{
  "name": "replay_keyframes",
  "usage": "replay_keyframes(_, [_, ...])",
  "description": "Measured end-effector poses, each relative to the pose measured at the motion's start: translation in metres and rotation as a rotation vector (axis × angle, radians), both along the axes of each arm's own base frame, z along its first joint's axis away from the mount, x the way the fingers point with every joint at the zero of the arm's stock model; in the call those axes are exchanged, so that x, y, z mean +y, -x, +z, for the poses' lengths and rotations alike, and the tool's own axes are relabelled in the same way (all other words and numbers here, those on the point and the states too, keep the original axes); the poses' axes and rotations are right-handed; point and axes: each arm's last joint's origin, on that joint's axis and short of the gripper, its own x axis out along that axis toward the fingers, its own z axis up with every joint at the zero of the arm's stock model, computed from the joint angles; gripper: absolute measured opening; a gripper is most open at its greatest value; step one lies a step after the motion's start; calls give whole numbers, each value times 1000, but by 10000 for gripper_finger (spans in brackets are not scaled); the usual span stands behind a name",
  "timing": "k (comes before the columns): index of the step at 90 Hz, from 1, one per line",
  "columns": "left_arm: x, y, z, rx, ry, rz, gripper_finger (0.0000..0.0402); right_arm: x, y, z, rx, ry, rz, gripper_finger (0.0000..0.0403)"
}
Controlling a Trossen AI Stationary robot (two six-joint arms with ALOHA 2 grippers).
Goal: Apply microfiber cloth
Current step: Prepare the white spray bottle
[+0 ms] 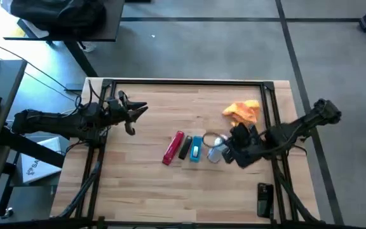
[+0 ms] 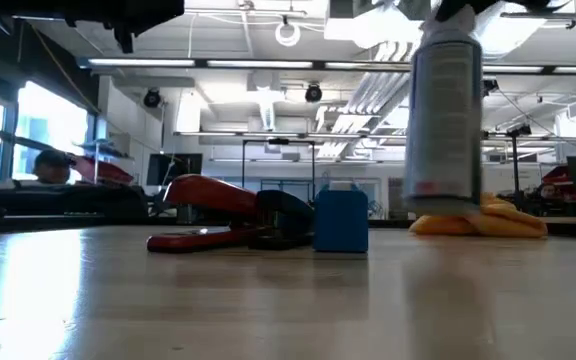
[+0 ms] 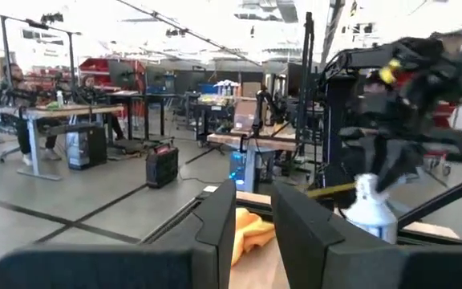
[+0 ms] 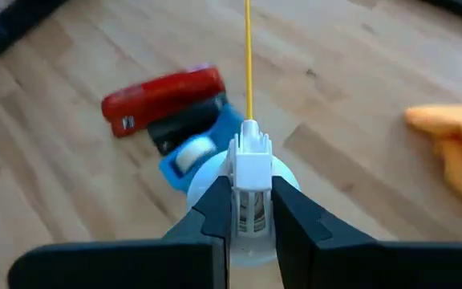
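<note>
The orange microfiber cloth [image 1: 243, 111] lies crumpled on the table's far right part; it also shows in the low view [image 2: 478, 222] and in both wrist views [image 3: 251, 229] [image 4: 455, 144]. No gripper touches it. My right gripper [image 1: 224, 151] [image 4: 251, 193] is shut on a small white-grey spray bottle [image 2: 446, 110], just near of the cloth. My left gripper [image 1: 138, 109] [image 3: 253, 213] hovers open over the table's far left part, pointing toward the cloth, with nothing between its fingers. My right gripper pinches the spray bottle by its white spray head [image 4: 251, 210], one finger on each side. The fingers come from above, slanting down. The bottle hangs upright below them; in the low view its bottom [image 2: 446, 208] seems a little above the table.
A red stapler [image 1: 173, 147], a black item [image 1: 185, 147] and a blue tape dispenser [image 1: 197, 149] lie in a row at mid-table, just left of the bottle. A black object [image 1: 264, 198] lies near the front right. A dark frame [image 1: 189, 83] rims the table.
</note>
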Motion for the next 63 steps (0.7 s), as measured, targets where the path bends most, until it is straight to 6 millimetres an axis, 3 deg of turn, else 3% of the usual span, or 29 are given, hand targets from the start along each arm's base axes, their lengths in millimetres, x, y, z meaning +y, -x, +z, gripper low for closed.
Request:
replay_keyframes(12, [0, -5, -2, -1, 12, -3, 65, 14, -7, -13, 25, 6, -37, 31])
replay_keyframes(37, [0, -16, -4, -14, 17, -3, 65, 24, -24, -3, 101, 62, -86, 33])
replay_keyframes(63, [0, -21, -6, -18, 15, -2, 65, 25, -36, -4, 80, 34, -143, 117])
